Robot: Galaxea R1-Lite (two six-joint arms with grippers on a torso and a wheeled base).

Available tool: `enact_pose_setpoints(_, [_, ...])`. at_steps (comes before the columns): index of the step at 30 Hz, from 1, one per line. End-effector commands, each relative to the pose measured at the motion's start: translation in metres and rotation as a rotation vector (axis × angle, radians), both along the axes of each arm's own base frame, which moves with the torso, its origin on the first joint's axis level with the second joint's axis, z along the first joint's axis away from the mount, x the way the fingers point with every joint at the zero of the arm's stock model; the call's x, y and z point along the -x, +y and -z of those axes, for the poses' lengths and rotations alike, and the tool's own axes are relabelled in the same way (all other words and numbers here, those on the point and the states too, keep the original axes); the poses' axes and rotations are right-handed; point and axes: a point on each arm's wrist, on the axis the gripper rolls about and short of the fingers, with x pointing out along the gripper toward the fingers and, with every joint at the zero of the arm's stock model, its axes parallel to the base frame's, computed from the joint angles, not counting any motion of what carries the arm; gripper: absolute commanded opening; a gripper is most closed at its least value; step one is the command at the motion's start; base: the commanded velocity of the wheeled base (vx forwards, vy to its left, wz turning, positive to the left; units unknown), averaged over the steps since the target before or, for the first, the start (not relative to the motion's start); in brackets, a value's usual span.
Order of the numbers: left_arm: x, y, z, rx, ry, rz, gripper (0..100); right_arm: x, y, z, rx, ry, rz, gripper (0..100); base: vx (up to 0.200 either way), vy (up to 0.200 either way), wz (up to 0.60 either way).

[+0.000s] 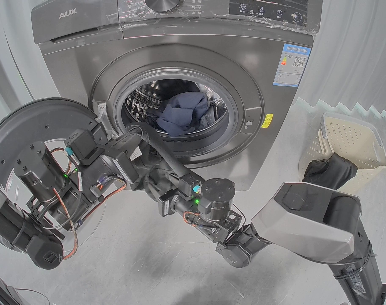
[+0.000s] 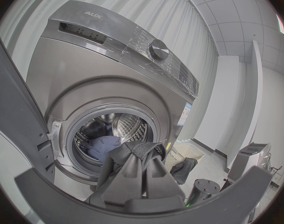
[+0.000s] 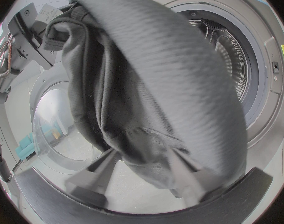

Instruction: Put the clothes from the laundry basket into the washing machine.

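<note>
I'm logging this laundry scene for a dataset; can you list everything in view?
washing machine: one, grey, straight ahead
door: one, grey, swung open on the robot's left
navy garment: one, navy, inside the drum
held garment: one, dark grey, before the drum opening
laundry basket: one, cream, on the floor at the robot's right
black garment: one, black, draped over the basket's rim
curtain: one, white, behind the machine
left end effector: one, black, shut on the held garment
right end effector: one, dark, against the held garment
</note>
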Motion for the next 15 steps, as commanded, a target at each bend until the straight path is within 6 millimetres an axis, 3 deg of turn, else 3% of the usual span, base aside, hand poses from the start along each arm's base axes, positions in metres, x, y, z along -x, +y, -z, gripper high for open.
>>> enact_pose_setpoints(1, [0.0,0.0,0.0,0.0,0.0,0.001,0,-0.001,0.0,-0.001,-0.005,-0.004,0.003,0,0.0,0.0,0.0])
enact_pose_setpoints(11, [0.0,0.0,0.0,0.001,-0.001,-0.001,0,0.005,-0.003,-0.014,-0.014,-0.01,-0.001,0,0.0,0.0,0.0])
enact_pose_setpoints(15, [-0.002,0.0,0.0,0.002,0.0,-0.002,0,0.028,-0.013,-0.033,-0.001,-0.002,-0.032,0,0.0,0.0,0.0])
